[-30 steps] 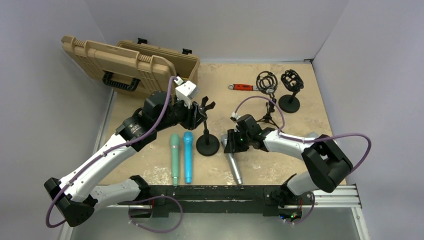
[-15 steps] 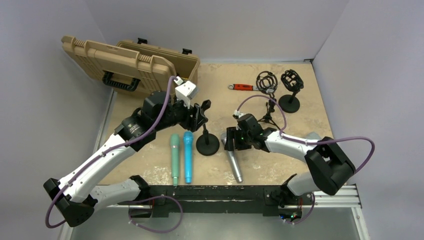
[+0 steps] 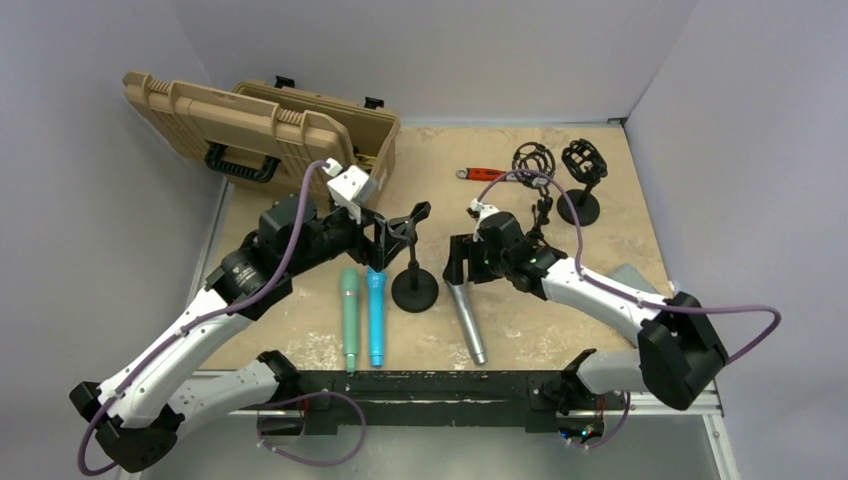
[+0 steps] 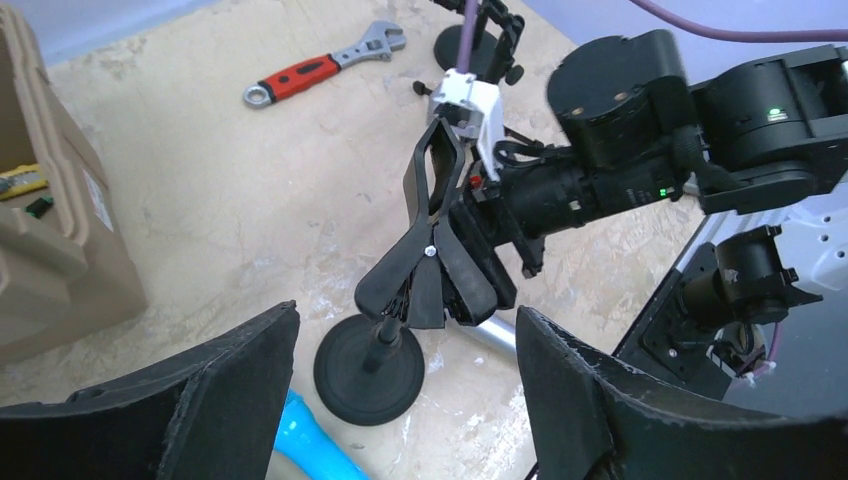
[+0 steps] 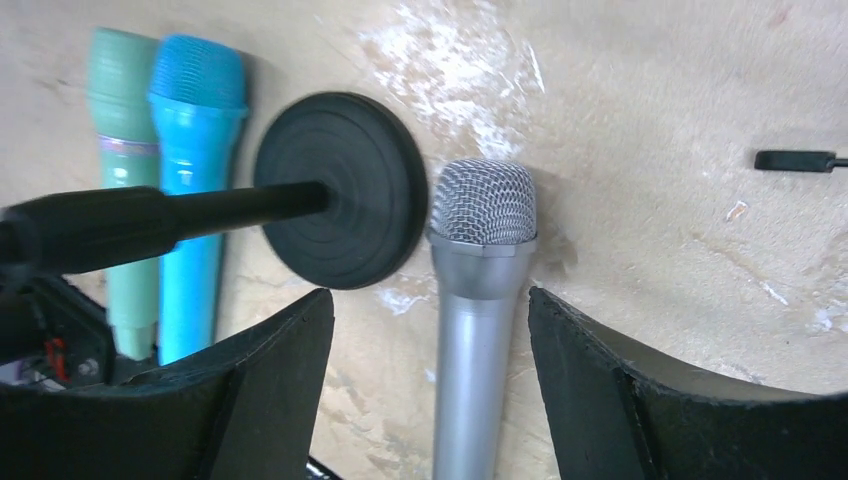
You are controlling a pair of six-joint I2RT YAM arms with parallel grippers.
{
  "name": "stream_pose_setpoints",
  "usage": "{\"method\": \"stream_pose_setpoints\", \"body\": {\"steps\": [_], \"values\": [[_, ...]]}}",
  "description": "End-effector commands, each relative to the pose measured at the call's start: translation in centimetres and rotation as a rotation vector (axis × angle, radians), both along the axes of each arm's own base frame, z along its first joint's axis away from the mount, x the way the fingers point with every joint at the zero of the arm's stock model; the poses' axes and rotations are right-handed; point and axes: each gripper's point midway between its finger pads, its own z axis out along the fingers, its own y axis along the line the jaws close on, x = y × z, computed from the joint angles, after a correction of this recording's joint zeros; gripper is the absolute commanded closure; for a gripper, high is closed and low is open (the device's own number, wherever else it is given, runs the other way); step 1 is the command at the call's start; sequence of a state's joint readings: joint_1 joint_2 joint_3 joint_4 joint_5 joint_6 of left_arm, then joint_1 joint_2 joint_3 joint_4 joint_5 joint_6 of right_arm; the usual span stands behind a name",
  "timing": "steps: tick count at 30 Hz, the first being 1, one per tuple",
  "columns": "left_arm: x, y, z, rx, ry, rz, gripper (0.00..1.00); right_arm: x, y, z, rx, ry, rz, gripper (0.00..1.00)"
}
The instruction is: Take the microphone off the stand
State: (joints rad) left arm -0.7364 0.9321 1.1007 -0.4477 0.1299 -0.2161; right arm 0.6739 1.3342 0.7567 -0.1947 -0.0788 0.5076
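We are finding the silver microphone lying flat on the table, not in the stand. Its mesh head is sitting just beside the stand's round base, and the clip at the top of the post is holding nothing.

The right pincer is standing released directly over it. In the right wrist view the two fingers are spread wide to either side of the barrel, with bare table showing on both sides. The microphone's long axis is running straight back from the fingertips toward that wrist, head out at the tips and handle passing beneath the palm. That puts the closing line squarely across the barrel. How high the pads are riding above it we cannot tell.

The left pincer is also released. It is facing the empty clip, which lies just ahead of its tips and between its fingers, with the silver barrel farther off beyond the base.

Past the base, on the side away from the right pincer, a blue microphone and a green microphone are lying side by side.

We are judging the right arm the nearer one, and the removal itself as good as done.
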Motion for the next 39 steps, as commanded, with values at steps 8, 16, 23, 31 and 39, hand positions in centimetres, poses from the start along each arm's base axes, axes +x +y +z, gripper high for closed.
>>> {"method": "stream_pose_setpoints", "body": {"steps": [8,16,23,31,39], "values": [[0.5,3.8,3.6,-0.108,-0.18,0.177,0.23,-0.8,3.2,19.8,0.491,-0.359,0.115,0.23],[0.5,4.5,3.9,-0.121,-0.191,0.213,0.23,-3.1,4.7,26.0,0.728,-0.472,0.252,0.16],[0.6,4.3,3.7,-0.113,-0.183,0.206,0.24,-1.3,6.7,26.9,0.746,-0.458,0.227,0.16],[0.8,4.0,3.4,-0.097,-0.177,0.203,0.25,-0.4,7.8,27.3,0.785,-0.445,0.223,0.17],[0.9,3.9,3.3,-0.096,-0.172,0.201,0.25,0.8,8.0,25.4,0.756,-0.408,0.172,0.21]]}}
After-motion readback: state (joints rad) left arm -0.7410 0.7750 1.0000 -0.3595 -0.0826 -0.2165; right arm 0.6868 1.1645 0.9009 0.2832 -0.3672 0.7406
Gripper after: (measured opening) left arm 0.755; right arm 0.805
